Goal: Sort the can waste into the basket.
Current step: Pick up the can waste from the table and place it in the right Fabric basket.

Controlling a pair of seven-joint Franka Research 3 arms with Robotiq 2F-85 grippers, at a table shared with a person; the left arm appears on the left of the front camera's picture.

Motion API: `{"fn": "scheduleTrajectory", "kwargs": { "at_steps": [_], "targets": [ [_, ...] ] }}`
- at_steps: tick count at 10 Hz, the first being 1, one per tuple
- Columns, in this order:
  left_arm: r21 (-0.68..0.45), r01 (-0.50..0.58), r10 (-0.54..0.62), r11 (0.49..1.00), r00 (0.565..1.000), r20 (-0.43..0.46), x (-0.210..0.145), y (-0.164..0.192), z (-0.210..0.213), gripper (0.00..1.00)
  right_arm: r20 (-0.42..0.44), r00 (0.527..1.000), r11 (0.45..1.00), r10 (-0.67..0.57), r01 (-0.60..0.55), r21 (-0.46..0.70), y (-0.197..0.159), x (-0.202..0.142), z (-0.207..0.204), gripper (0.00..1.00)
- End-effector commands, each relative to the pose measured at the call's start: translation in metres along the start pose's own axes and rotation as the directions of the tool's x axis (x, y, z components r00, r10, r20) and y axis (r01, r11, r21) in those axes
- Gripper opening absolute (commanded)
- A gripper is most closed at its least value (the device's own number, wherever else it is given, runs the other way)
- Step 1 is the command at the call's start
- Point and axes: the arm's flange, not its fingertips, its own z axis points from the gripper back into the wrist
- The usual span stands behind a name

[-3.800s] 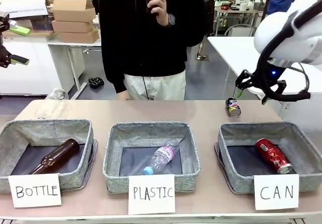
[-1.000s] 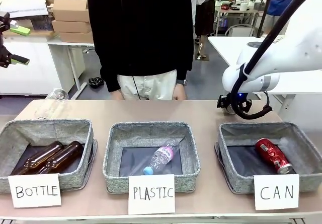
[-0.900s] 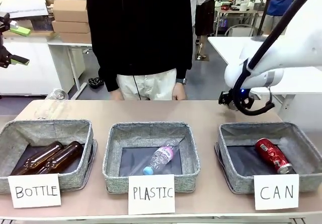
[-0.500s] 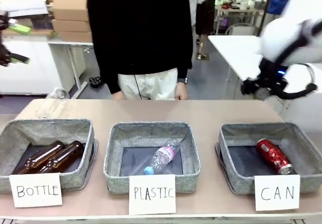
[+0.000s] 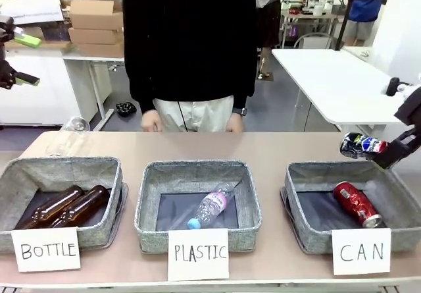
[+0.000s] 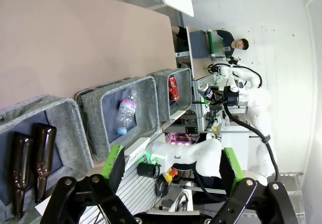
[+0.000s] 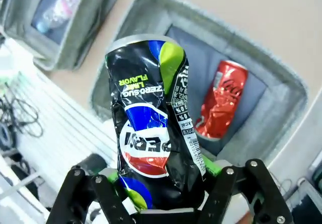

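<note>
Tan table, Pepsi can clamped in right pincer, above CAN basket

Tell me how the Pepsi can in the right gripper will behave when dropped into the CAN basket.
The Pepsi can looks crumpled, so probably empty and light. Its dented sides should curb rolling. It may clink against the red can in the CAN basket; the fabric walls should contain it.

Dented glossy black metal Pepsi can; crumpled shiny red metal can; matt grey woven-fabric basket.
</note>
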Motion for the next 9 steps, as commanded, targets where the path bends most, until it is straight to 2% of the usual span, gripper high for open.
{"fn": "scheduleTrajectory", "kwargs": {
  "at_steps": [1, 3, 4, 6, 9],
  "targets": [
    [0.003, -0.005, 0.005, 1.0, 1.0, -0.005, -0.002, -0.002, 0.001, 0.98, 0.01, 1.0, 0.999, -0.002, 0.001, 0.033, -0.006, -0.001, -0.011, 0.0],
    [0.003, -0.005, 0.005, 1.0, 1.0, -0.005, -0.002, -0.002, 0.001, 0.98, 0.01, 1.0, 0.999, 0.022, -0.022, 0.034, -0.009, 0.004, -0.01, 0.0],
    [0.003, -0.005, 0.005, 1.0, 1.0, -0.005, -0.002, -0.002, 0.001, 0.98, 0.015, 1.0, 1.0, 0.019, -0.019, 0.014, -0.009, 0.005, -0.012, 0.84],
    [0.003, -0.005, 0.005, 1.0, 1.0, -0.005, -0.002, -0.002, 0.001, 0.98, 0.019, 1.0, 1.0, 0.02, -0.02, 0.009, -0.01, 0.006, -0.013, 1.0],
    [0.003, -0.005, 0.005, 1.0, 1.0, -0.005, -0.002, -0.002, 0.001, 0.98, 0.048, 0.999, 0.999, 0.005, -0.007, 0.035, -0.017, 0.012, -0.012, 1.0]
  ]
}}
